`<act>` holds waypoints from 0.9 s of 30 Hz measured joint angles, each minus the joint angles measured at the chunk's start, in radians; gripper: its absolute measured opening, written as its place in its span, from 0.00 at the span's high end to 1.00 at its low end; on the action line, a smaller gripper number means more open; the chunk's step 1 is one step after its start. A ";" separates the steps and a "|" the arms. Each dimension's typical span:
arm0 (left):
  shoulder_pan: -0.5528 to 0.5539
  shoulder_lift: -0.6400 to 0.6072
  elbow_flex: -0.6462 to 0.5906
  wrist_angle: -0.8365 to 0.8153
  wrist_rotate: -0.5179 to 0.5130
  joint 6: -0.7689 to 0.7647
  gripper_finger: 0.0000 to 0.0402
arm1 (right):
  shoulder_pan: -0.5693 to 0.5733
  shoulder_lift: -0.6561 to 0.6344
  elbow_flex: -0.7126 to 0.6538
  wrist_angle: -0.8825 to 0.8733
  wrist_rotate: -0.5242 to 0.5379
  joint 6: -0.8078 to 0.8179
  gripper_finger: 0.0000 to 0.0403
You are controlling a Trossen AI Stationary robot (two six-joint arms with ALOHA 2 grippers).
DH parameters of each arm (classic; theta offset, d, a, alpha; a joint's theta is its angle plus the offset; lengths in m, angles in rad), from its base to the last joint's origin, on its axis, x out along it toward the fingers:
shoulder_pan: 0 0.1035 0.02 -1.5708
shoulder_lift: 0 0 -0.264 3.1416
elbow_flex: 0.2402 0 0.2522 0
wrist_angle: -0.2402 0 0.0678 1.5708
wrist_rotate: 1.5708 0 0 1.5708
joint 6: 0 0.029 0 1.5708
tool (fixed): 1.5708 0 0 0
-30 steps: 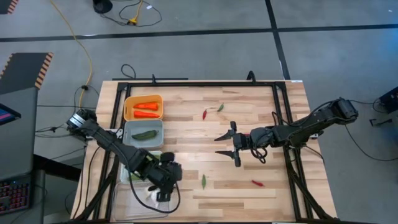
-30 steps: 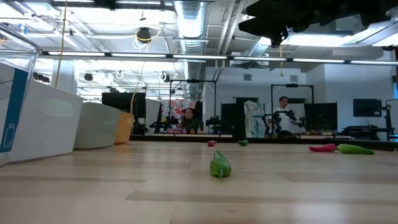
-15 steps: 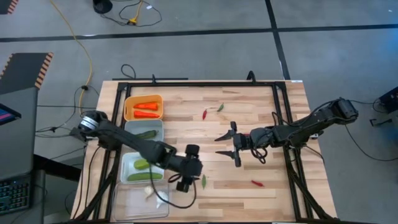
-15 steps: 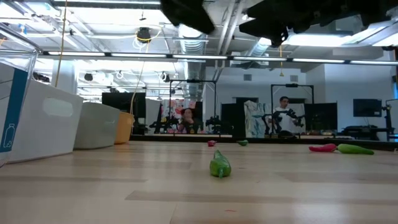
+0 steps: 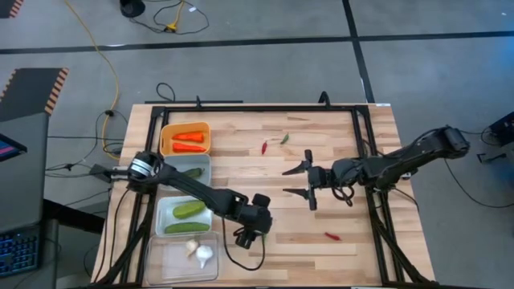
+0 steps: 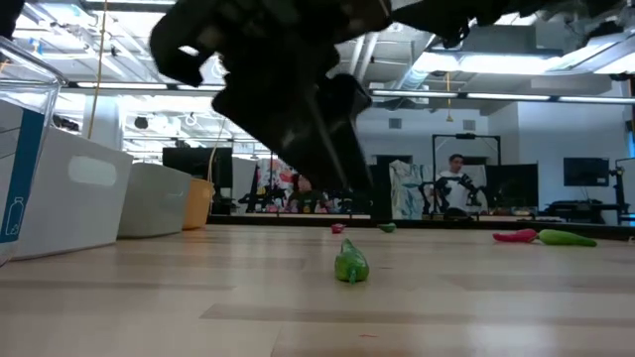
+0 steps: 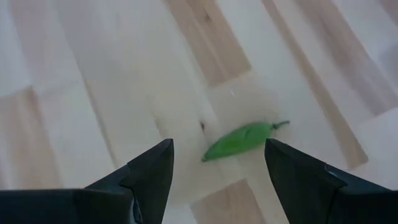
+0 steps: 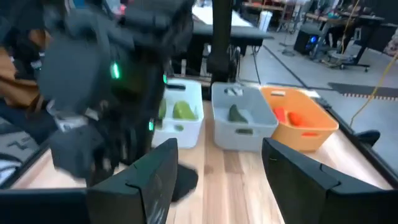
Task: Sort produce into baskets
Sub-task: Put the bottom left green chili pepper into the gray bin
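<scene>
**Hovering over a green chili with wide fingers**

Looking from our left across the bench (image 5: 321,241), we see four baskets in a row beside the left arm: the orange basket (image 5: 185,139) with carrots (image 5: 189,141), the grey basket (image 5: 185,170) with one green piece, the white basket (image 5: 186,217) with two cucumbers (image 5: 189,210), and the clear basket (image 5: 181,258) with garlic bulbs (image 5: 202,254). The white and clear baskets sit just to the outer side of our left end effector (image 5: 246,238).

The left end effector hangs over the bench with its fingers spread wide and nothing between them. In the left wrist view a green chili (image 7: 242,140) lies on the wood right below the gap between the fingers (image 7: 149,171), untouched.

Further right, a small red chili (image 5: 263,148) and a green one (image 5: 284,138) lie side by side, just beyond our right end effector (image 5: 299,182). That end effector floats above the middle of the bench, fingers wide and empty, pointing toward the baskets. Another red chili (image 5: 332,237) lies on the near side of it, well apart.
</scene>
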 joint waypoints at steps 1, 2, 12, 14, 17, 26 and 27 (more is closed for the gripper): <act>0.003 0.010 0.000 0.021 0.016 0.000 0.40 | -0.002 -0.012 0.000 -0.012 0.000 0.000 0.35; 0.005 0.015 0.000 0.036 0.031 0.001 0.40 | -0.003 -0.022 -0.001 -0.023 0.000 0.000 0.35; 0.009 0.088 0.000 0.057 0.077 0.035 0.47 | -0.003 -0.067 0.000 -0.042 0.001 0.000 0.35; 0.010 0.097 0.005 0.072 0.073 0.037 0.50 | -0.003 -0.067 -0.001 -0.065 0.000 0.000 0.35; 0.014 0.105 0.000 0.041 0.076 0.035 0.54 | -0.003 -0.063 -0.001 -0.083 0.001 0.000 0.35; 0.014 0.110 0.004 0.018 0.071 0.002 0.62 | -0.003 -0.047 -0.002 -0.094 0.001 0.000 0.35; 0.014 0.110 0.004 0.014 0.068 -0.006 0.63 | -0.003 -0.048 -0.002 -0.094 0.001 0.001 0.35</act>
